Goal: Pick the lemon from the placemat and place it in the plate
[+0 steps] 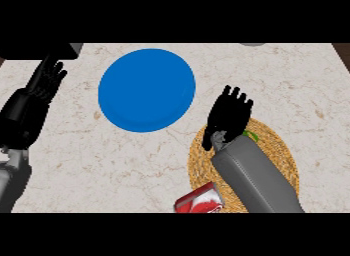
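Observation:
The blue plate (pixel 147 90) lies on the counter, left of centre towards the back. A round woven placemat (pixel 277 150) lies at the right front. My right hand (pixel 230 114) hovers over the placemat's far left edge, fingers straight and spread, pointing away from me. No lemon shows; only a small green sliver (pixel 251 135) peeks out beside the wrist, and the hand and forearm hide whatever lies beneath. My left hand (pixel 47 79) rests open at the far left, fingers up.
A red can (pixel 201 200) lies on its side at the placemat's near left edge, close to my right forearm. A dark object (pixel 38 51) sits at the counter's back left corner. Marble counter (pixel 303 80) stretches behind the placemat.

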Tool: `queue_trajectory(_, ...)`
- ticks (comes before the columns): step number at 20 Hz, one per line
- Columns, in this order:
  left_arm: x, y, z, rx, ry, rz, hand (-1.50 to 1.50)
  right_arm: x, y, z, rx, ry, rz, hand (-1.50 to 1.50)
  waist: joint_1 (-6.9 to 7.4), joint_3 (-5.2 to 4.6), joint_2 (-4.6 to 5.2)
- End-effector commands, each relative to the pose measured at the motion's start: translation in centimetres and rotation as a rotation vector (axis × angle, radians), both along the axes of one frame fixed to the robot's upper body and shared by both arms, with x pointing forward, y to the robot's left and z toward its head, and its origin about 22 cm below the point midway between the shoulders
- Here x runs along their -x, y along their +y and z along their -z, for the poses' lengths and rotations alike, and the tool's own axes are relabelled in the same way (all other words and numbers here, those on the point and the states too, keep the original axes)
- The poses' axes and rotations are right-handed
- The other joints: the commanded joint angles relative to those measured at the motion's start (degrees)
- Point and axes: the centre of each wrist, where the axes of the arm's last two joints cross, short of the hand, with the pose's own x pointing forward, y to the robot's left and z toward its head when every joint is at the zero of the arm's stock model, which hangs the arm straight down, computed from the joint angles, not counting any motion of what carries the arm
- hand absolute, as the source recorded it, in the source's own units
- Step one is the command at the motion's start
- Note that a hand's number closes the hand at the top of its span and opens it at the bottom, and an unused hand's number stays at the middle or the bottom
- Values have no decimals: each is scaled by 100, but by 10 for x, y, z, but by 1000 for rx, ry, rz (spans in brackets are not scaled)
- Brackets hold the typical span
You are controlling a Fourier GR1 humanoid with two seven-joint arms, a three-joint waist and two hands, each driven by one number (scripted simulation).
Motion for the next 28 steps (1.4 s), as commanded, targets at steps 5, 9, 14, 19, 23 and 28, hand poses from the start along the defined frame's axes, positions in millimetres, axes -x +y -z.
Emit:
queue_trajectory(5, 13, 7, 18, 13, 1, 13, 0, 1, -14, 16, 156, 193, 277, -150, 20, -2, 8)
queue_trajectory(9, 4, 16, 4, -2, 7, -2, 0, 10, -23, 24, 161, 209, 307, -150, -35, 2, 10)
queue_trajectory(14, 10, 8, 11, -6, 1, -3, 0, 4, -37, 12, 145, 248, 313, -150, -9, 2, 9)
queue_trajectory(19, -7, 3, -7, 0, -9, -5, 0, 18, -52, 38, 107, 267, 312, -150, -39, 8, 43)
queue_trajectory(23, 7, 2, 6, -2, -11, -5, 0, 20, -63, 47, 132, 310, 362, -150, 12, 6, 26)
queue_trajectory(28, -8, -8, 18, -7, -11, -6, 0, 12, -65, 44, 120, 226, 305, 150, 10, 9, 57)
